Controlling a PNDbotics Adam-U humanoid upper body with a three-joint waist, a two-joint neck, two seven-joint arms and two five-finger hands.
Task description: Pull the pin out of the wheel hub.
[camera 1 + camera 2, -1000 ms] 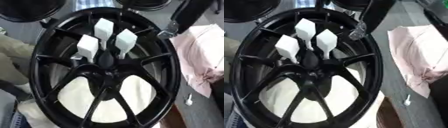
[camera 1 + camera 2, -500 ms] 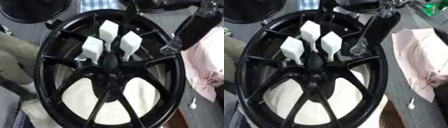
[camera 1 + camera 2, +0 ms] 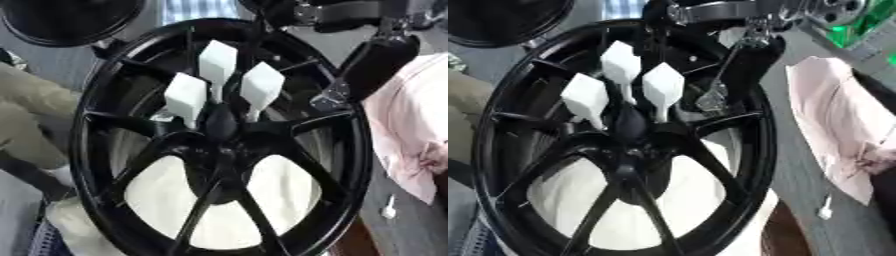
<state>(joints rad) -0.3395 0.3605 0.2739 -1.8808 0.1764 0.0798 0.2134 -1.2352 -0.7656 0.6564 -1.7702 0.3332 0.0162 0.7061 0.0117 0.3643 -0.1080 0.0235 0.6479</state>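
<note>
Pins (image 3: pixel 261 86) are light and rigid; grasp the cubic white head. Right hand (image 3: pixel 372 67) fingers are wide open.

**Grey floor and cloth around the work area**

The ground (image 3: pixel 52 65) is a plain grey surface under even, soft light. To the right of the robot's right hand (image 3: pixel 372 65), a crumpled pale pink cloth (image 3: pixel 842 135) lies spread out. Far left of that hand, a dark round object (image 3: pixel 70 20) fills the upper corner. A green patch (image 3: pixel 859 25) shows above and right of the hand. A small white item (image 3: pixel 388 209) lies well below it.
</note>
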